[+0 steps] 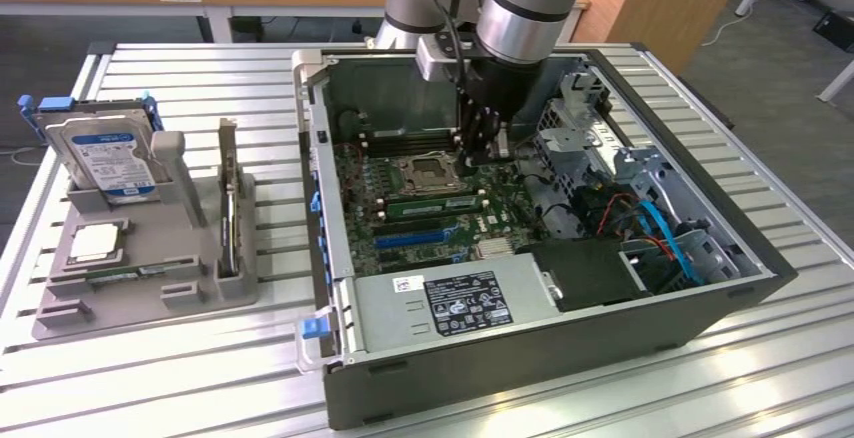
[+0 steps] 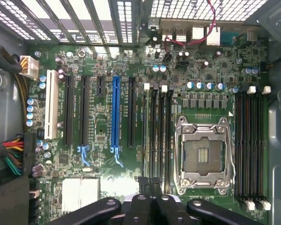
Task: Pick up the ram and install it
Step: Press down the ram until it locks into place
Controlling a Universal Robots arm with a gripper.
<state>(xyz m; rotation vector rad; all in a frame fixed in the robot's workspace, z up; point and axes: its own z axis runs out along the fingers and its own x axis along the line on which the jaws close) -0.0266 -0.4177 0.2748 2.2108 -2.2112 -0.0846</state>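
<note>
Exterior view shows ram (image 1: 434, 201) on motherboard (image 1: 354, 183), just beside gripper (image 1: 481, 155).

The Universal Robots arm (image 1: 534, 8) is made of smooth silver-grey tubes with a darker band at the joint. Thin black cables (image 1: 461, 18) run past a pale grey block (image 1: 441, 58) at the wrist. The gripper (image 1: 478, 148) is black, its linkage bars (image 2: 107, 208) pinned with round silvery screws (image 2: 111, 203).

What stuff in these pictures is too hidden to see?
Exterior view: what the gripper holds, if anything; its dark body blocks it.
Exterior view: the print on the hard drive label, too small to read.
Wrist view: where the coloured wires lead, cut off by the edge.
</note>
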